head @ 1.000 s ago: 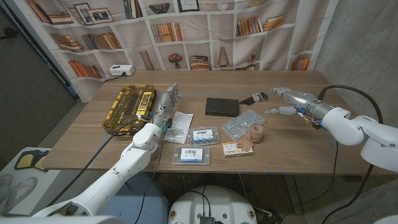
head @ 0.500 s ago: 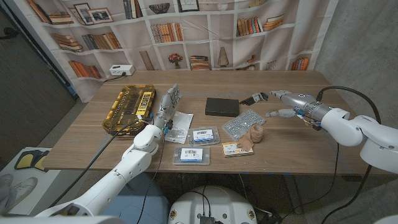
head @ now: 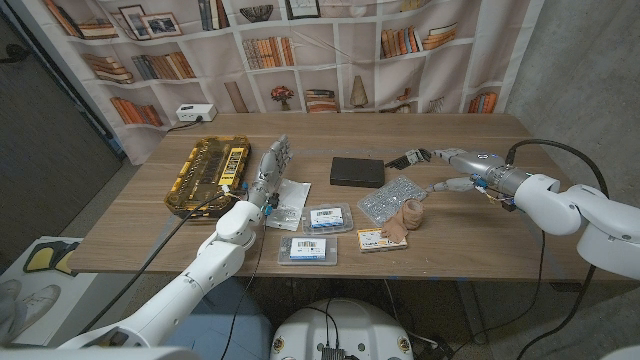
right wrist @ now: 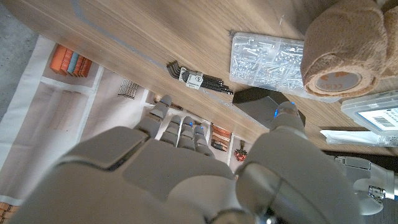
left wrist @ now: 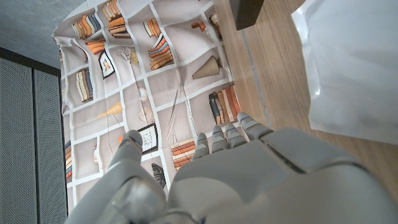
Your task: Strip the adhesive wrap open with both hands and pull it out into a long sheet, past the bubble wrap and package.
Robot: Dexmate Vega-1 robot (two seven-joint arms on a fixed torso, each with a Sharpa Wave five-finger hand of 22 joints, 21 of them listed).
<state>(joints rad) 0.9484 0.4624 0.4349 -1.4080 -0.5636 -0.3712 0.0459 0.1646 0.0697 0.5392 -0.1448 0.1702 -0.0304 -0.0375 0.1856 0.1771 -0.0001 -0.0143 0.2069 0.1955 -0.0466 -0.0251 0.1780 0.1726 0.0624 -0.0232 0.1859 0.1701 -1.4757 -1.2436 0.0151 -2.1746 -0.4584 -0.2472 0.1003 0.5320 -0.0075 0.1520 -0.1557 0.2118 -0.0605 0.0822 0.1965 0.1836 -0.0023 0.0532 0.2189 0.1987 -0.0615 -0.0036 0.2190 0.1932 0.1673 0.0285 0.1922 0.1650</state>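
Reaching in from the right, the right hand point(head: 452, 168) is seen with its fingers point(head: 428, 155) spread and pointing left, with nothing held between them. It is placed just right of the clear box of screws, near a set of hex keys point(head: 408, 157) at its far side. In the right wrist view the same hand point(right wrist: 186, 168) is shown open from behind, with the hex keys point(right wrist: 198, 79) beyond its fingertips.

The left hand point(head: 270, 165) is held over the table point(head: 480, 230) with its fingers point(head: 279, 147) straight and apart, gripping nothing. It is placed between a yellow organizer case point(head: 207, 173) at its left and a clear plastic bag point(head: 287, 203) at its near right. In the left wrist view the hand point(left wrist: 249, 180) is seen from behind, fingers extended, with the bag point(left wrist: 354, 62) beside it.

The adhesive wrap point(head: 412, 214), a tan roll, is found standing at the near edge of the clear box of screws, apart from both hands; in the right wrist view the roll point(right wrist: 345, 50) is seen beside the clear box of screws. A small flat package point(head: 376, 239) lies just near-left of the roll. A black box point(head: 357, 171) lies farther back, and two labelled clear cases point(head: 328, 218) point(head: 308, 250) lie left of the package.
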